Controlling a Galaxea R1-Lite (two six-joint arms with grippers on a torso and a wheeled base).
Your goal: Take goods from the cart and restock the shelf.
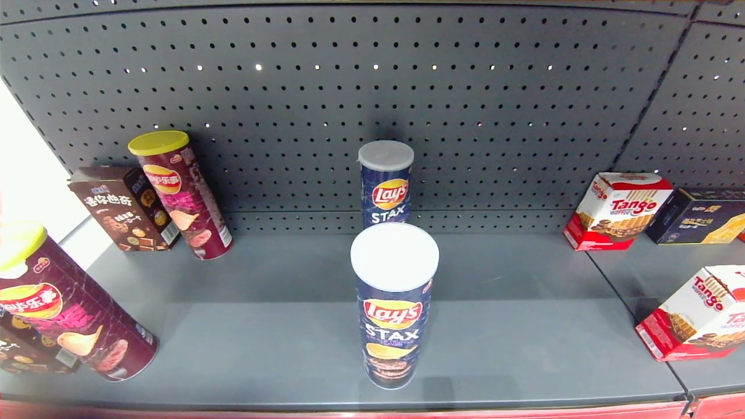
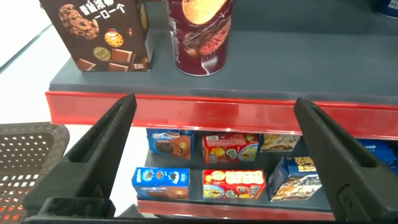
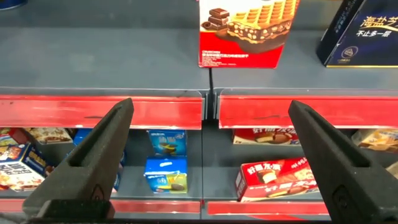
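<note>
Gaping empty, my left pincer (image 2: 214, 102) and right pincer (image 3: 210, 104) face the red lip of the shelf (image 1: 262, 326). On its smooth grey surface stand two blue tubes: front tube (image 1: 394, 308) at the front edge, back tube (image 1: 385, 183) against the pegboard (image 1: 495, 116). Toward the left edge stand far maroon tube (image 1: 180, 195) and near maroon tube (image 1: 64, 308), yellow-lidded, the near one cropped. Red cartons (image 1: 620, 212) sit right, the nearer cropped, count unclear.

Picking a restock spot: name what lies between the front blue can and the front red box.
Head view: only bare grey shelf between front blue can and front red box, crossed by a panel seam.
</note>
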